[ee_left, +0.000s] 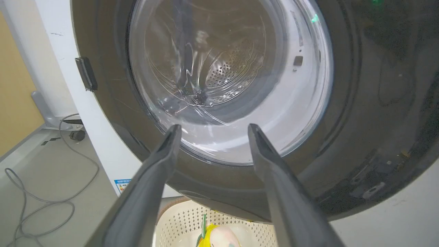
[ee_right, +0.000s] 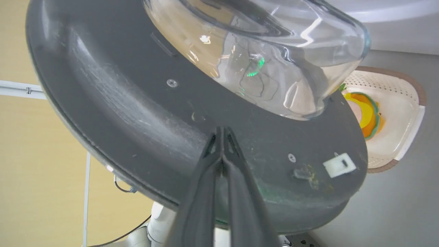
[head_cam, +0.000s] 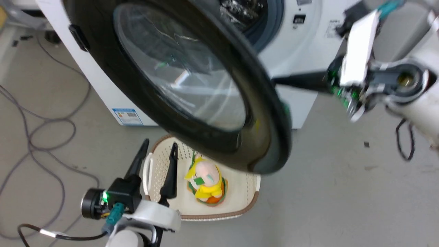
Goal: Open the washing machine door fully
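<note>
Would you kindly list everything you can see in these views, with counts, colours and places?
washing machine door: one, glossy black with a clear glass window, swung partly open
washing machine: one, white, behind the door
drum opening: one, grey-ringed, top of the head view
label: one, blue and white, low on the machine's front
basket: one, cream with a brown rim, on the floor under the door
plush toy: one, yellow, orange and pink, in the basket
cables: several, grey, on the floor at left
floor: grey
left hand: open, over the basket's left edge
right hand: shut, tips at the door's inner face
</note>
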### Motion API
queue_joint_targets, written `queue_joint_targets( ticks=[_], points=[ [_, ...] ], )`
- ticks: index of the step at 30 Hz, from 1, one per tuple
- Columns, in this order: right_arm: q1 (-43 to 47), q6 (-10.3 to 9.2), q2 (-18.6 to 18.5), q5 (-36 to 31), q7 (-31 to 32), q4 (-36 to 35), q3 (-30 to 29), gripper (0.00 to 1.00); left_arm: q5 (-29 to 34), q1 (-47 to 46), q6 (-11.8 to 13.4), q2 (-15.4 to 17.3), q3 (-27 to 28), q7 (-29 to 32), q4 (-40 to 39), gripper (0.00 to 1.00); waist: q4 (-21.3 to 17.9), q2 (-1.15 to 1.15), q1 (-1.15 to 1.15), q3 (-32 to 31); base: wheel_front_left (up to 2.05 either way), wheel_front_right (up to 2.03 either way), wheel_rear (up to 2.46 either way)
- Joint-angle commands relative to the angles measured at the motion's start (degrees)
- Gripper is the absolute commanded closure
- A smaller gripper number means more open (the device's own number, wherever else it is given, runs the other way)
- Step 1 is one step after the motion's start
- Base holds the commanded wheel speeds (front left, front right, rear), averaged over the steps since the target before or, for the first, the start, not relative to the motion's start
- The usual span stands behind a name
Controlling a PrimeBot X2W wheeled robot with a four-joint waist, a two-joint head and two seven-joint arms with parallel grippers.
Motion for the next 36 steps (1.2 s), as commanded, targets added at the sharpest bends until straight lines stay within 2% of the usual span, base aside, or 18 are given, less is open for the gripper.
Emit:
queue_joint_targets(
  ticks=[1, 5, 6, 14, 17, 18, 19, 29, 32, 34, 36],
  points=[
    [2.73, 0.07, -0.24, 0.67, -1.0, -2.35, 0.3, 1.0, 0.28, 1.05, 0.17, 0.03, -0.26, -0.24, 0.57, 0.0, 0.82, 0.0, 0.01, -1.66, 0.0, 0.0, 0.0],
    [6.42, 0.07, -0.2, 0.98, -2.77, -6.89, 0.5, 1.0, 0.28, 2.33, 0.14, 0.03, -0.62, -0.24, 1.48, 0.0, 1.76, 0.0, 0.01, -3.26, 0.0, 0.0, 0.0],
    [9.19, 0.07, 0.41, 1.27, -3.86, -10.25, 0.59, 1.0, 0.2, 2.97, 0.12, 0.03, -1.12, -0.24, 2.22, 0.0, 2.85, 0.0, 0.01, -4.43, 0.0, 0.0, 0.0],
    [13.09, 0.07, 1.53, 1.28, -5.73, -12.59, 0.64, 1.0, -0.31, 3.74, 0.63, 0.03, -2.24, -0.24, 2.9, 0.0, 3.93, 0.0, 0.01, -5.82, 0.0, 0.0, 0.0],
    [13.89, 0.07, 1.47, 1.12, -10.76, -12.82, 0.16, 1.0, -0.44, 4.0, 0.86, 0.03, -2.31, -0.24, 3.02, 0.0, 3.75, 0.0, 0.01, -6.19, 0.0, 0.0, 0.0],
    [14.38, 0.07, 1.47, 0.73, -13.33, -13.01, -0.39, 0.63, -0.47, 4.13, 0.94, 0.03, -2.29, -0.24, 3.04, 0.0, 3.62, 0.0, 0.01, -6.38, 0.0, 0.0, 0.0],
    [15.11, 0.07, 1.37, 0.23, -16.24, -13.2, -1.13, 0.0, -0.48, 4.28, 1.02, 0.03, -2.24, -0.24, 3.04, 0.0, 3.46, 0.0, 0.01, -6.52, 0.0, 0.0, 0.0],
    [31.24, 0.07, -1.44, -7.78, -50.61, -13.96, -7.87, 0.0, -0.66, 6.78, 1.42, 0.36, -1.09, -0.24, 3.83, 0.0, 1.43, 0.0, 0.01, -9.54, 0.0, 0.0, 0.0],
    [36.19, 0.07, -2.5, -11.87, -53.36, -11.16, -10.48, 0.0, -0.69, 7.8, 1.63, 0.67, -0.44, -0.24, 4.02, 0.0, 0.55, 0.0, 0.01, -10.38, 0.0, 0.0, 0.0],
    [39.3, 0.07, -1.99, -18.39, -53.45, -5.54, -17.09, 0.0, -0.73, 8.39, 1.83, 0.81, 0.02, -0.24, 4.02, 0.0, -0.17, 0.0, 0.01, -10.73, 0.0, 0.0, 0.0],
    [42.76, 0.07, 0.25, -26.82, -53.47, -0.47, -25.08, 0.0, -0.75, 8.93, 2.0, 0.89, 0.39, -0.24, 4.01, 0.0, -0.75, 0.0, 0.01, -11.05, 0.0, 0.0, 0.0]
  ],
)
